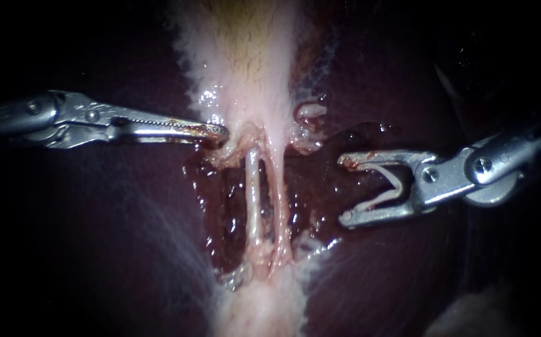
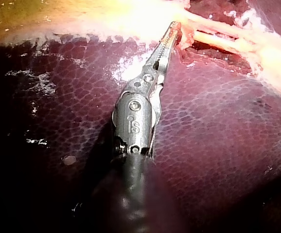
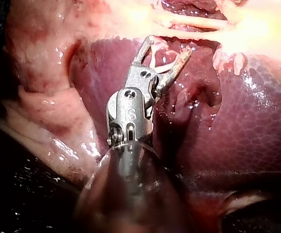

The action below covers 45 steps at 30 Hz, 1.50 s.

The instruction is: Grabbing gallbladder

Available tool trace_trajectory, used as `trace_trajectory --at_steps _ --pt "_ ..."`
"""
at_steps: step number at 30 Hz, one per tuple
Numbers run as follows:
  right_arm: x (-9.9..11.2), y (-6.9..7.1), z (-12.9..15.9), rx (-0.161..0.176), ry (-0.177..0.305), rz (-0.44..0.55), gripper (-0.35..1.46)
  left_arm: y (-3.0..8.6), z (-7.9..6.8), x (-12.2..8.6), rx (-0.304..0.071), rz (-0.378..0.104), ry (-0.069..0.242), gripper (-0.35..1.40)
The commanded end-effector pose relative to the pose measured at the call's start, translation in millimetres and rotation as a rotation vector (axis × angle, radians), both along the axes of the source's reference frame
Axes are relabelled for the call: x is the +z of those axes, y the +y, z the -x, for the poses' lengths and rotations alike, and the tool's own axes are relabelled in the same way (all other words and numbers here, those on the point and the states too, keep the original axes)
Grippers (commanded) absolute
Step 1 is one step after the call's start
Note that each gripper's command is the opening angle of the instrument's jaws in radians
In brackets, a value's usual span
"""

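the left instrument has its long shaft cut off at the picture's side. its tip is lost in the wet pale end of the gallbladder, whose other end runs off the top. the right instrument sinks into the dark on the other side. the edges and corners of the liver are black. in the right wrist view the near shaft is a blur.

I count two slender steel tools: my left tool and my right tool. Two pale cord-like tubes lie side by side, one whitish tube and one pinker tube. One dark maroon liver. One pale pinkish gallbladder.
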State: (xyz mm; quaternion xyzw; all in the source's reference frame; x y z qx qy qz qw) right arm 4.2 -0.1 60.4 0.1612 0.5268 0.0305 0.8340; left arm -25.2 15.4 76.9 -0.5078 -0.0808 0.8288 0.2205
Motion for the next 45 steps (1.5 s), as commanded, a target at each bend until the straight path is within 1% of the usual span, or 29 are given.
trace_trajectory --at_steps 1,5,8,9,14,16,19,23,24,29,32,35,37,41,43,45 --pt "0.0 0.0 0.0 0.0 0.0 0.0 0.48 0.0 0.0 -0.1 0.0 0.0 -0.001 -0.35" --pt "0.0 0.0 0.0 0.0 0.0 0.0 0.48 -0.1 -0.1 -0.2 0.0 0.0 -0.001 -0.35" --pt "0.0 0.0 0.0 0.0 0.0 0.0 0.48 -0.2 -0.1 -0.4 -0.001 0.0 0.0 -0.18" --pt "0.0 0.0 0.0 0.0 0.0 0.0 0.48 -0.3 0.0 -0.5 -0.004 -0.005 0.0 -0.15" --pt "0.0 0.0 0.0 0.0 0.0 0.0 0.48 -0.7 0.2 -1.1 0.0 0.01 0.004 -0.03" --pt "0.0 0.0 0.0 0.0 0.0 0.0 0.48 -0.9 0.3 -1.4 0.004 0.02 0.006 0.05" --pt "0.0 0.0 0.0 0.0 0.0 0.0 0.48 -1.1 0.4 -1.7 0.019 0.051 0.012 0.19" --pt "0.0 0.0 0.0 0.0 0.0 0.0 0.48 -1.5 0.5 -2.4 0.031 0.076 0.017 0.26" --pt "0.0 0.0 0.1 0.0 0.0 0.0 0.49 -1.7 0.5 -2.6 0.033 0.082 0.018 0.32" --pt "0.0 0.0 0.1 -0.001 0.0 0.0 0.49 -2.4 0.6 -3.9 0.05 0.096 0.014 0.47" --pt "0.0 0.0 0.1 -0.001 0.0 0.0 0.49 -2.8 1.0 -4.4 0.061 0.103 0.01 0.52" --pt "0.0 0.0 0.1 -0.001 0.0 0.0 0.49 -3.0 1.4 -4.9 0.069 0.111 0.009 0.64" --pt "0.0 0.0 0.1 -0.001 0.0 0.0 0.49 -3.2 1.7 -5.1 0.07 0.117 0.011 0.66" --pt "0.0 0.0 0.1 -0.001 0.0 0.0 0.49 -2.9 2.6 -5.0 0.077 0.137 0.016 0.67" --pt "0.0 0.0 0.1 -0.001 0.0 0.0 0.49 -2.7 3.3 -4.7 0.078 0.142 0.019 0.67" --pt "0.0 0.0 0.1 0.0 0.0 0.0 0.49 -2.6 3.8 -4.3 0.084 0.159 0.022 0.67"
